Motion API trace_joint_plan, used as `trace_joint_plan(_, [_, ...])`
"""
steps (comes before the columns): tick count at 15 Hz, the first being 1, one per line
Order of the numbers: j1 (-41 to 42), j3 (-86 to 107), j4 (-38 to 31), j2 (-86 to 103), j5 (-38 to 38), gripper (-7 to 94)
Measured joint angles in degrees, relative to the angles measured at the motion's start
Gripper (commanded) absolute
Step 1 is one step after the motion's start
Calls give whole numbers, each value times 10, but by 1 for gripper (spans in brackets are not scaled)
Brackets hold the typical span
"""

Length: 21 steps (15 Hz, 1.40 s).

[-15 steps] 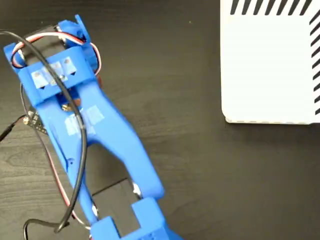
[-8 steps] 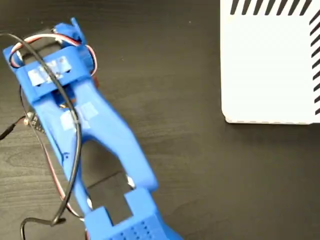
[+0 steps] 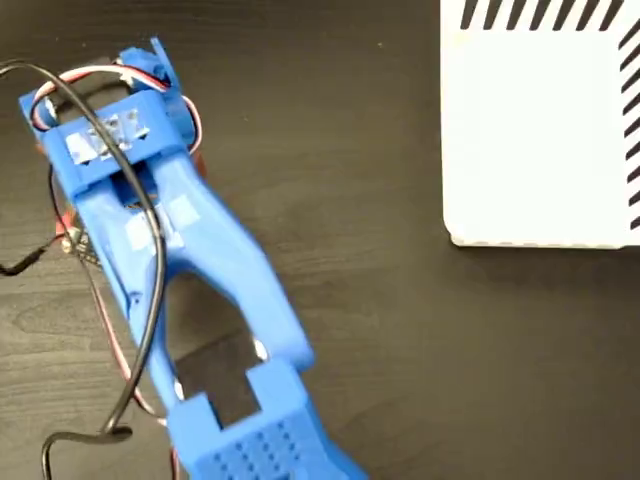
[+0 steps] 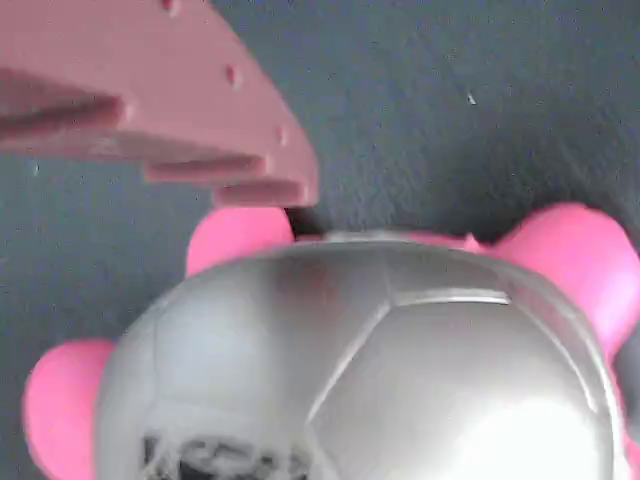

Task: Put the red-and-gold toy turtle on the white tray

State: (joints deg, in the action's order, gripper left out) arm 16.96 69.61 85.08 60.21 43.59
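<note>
On the left of the fixed view I have the blue arm stretched over the dark worktop, its wrist end near the top left, with wires looping along it. The tool sits under that wrist block, so from above I cannot see its tip, and only a sliver of red shows at the arm's edge.

The wrist view fills in the rest: the red-and-gold toy turtle lies right under the camera, its shiny domed shell filling the lower frame, pink limbs poking out at the sides, resting on the worktop. One tool finger hangs just above and behind the shell; the other is out of frame, so I cannot tell whether the tool is spread or closed, nor whether it touches the turtle.

Far to the right, the white tray stands bare, well apart from the arm. I judge the task barely begun: grasp, lift, carry and release all remain.
</note>
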Motion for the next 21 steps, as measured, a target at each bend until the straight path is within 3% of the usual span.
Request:
trace_joint_plan(11, [7, 12, -33, -31, 0, 69])
trace_joint_plan(14, [17, 22, -33, -31, -5, 51])
trace_joint_plan(18, [21, 22, -45, -31, -14, 12])
trace_joint_plan(21, [22, 21, -47, -30, -18, 8])
